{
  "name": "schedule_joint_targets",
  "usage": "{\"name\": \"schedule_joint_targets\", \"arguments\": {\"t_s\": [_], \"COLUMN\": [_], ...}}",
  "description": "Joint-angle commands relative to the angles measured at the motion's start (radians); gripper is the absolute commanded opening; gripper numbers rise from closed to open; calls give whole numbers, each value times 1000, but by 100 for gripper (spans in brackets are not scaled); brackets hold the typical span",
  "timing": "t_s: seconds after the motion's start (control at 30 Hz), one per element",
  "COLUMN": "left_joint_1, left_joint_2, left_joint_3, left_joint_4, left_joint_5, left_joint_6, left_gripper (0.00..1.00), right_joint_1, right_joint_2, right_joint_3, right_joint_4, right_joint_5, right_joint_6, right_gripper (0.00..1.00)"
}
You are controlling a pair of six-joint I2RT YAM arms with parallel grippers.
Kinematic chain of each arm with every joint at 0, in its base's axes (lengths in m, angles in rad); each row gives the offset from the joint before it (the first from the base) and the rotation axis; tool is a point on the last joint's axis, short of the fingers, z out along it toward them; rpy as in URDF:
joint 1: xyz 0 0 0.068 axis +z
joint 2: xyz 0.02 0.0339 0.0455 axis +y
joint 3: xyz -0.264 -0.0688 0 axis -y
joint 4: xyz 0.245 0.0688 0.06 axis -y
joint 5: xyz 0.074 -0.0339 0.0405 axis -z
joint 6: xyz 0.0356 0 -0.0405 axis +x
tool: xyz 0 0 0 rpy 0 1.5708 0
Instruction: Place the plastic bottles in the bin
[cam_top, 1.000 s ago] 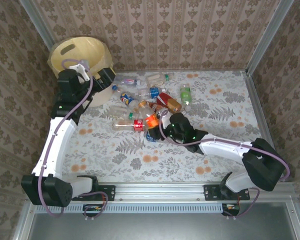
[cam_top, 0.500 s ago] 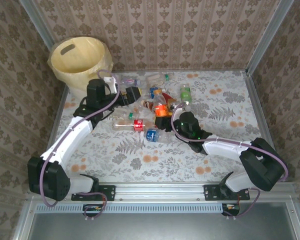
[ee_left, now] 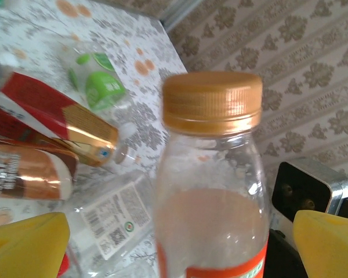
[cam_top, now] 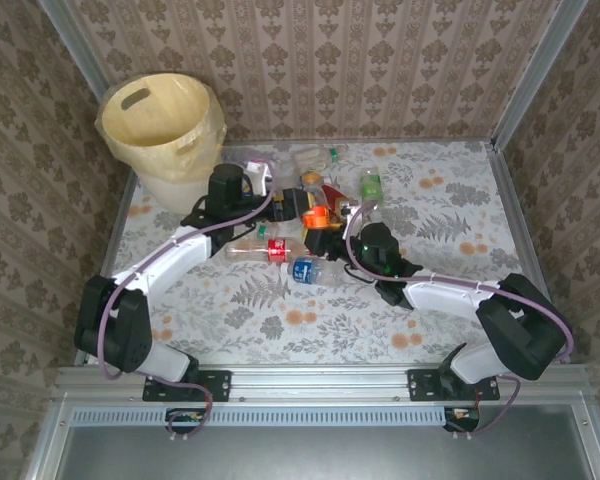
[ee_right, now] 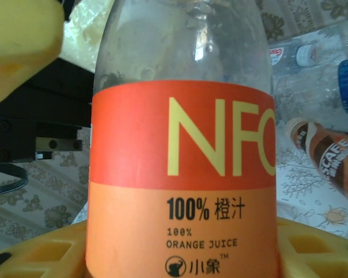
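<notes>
Right gripper (cam_top: 323,233) clamped on the orange juice bottle (cam_top: 315,216), upright mid-table, probably a handover; left gripper (cam_top: 292,205) jaws wide open either side of its top, apart from it. Bin (cam_top: 185,160) at 10 o'clock, left arm's side; other bottles (cam_top: 278,250) lie around

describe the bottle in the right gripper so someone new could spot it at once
From the cream-yellow bin at the far left corner, go right to the middle of the bottle pile. There the right gripper holds a clear bottle between its yellow fingers. Unlike its neighbours, it has an orange cap and a red-over-orange label reading NFC.
</notes>
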Motion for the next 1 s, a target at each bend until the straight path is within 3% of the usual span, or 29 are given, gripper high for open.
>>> {"name": "schedule_joint_targets", "arguments": {"t_s": [0.0, 0.13, 0.37, 0.53, 0.6, 0.77, 0.83, 0.97], "left_joint_1": [-27, -38, -61, -65, -65, -63, -59, -47], "left_joint_2": [15, 43, 47, 19, 16, 36, 40, 52], "left_joint_3": [55, 53, 27, 5, 6, 30, 30, 34], "left_joint_4": [20, 48, 86, 69, 59, 20, 22, 27], "left_joint_5": [32, 51, 3, -68, -85, -115, -131, -143], "left_joint_6": [50, 24, 0, 29, 33, 31, 25, 11], "left_gripper": [100, 97, 65, 58, 57, 53, 52, 50], "right_joint_1": [20, 42, 58, 57, 58, 55, 55, 52], "right_joint_2": [14, 8, -1, -13, -19, -41, -96, -168], "right_joint_3": [46, 62, 70, 65, 64, 75, 79, 85], "right_joint_4": [39, 5, -15, -25, -39, -142, -197, -338], "right_joint_5": [-55, -36, -13, -19, -31, -73, -71, 34], "right_joint_6": [-8, -44, -78, -83, -93, -167, -199, -261], "right_gripper": [38, 39, 40, 45, 52, 89, 97, 100]}}
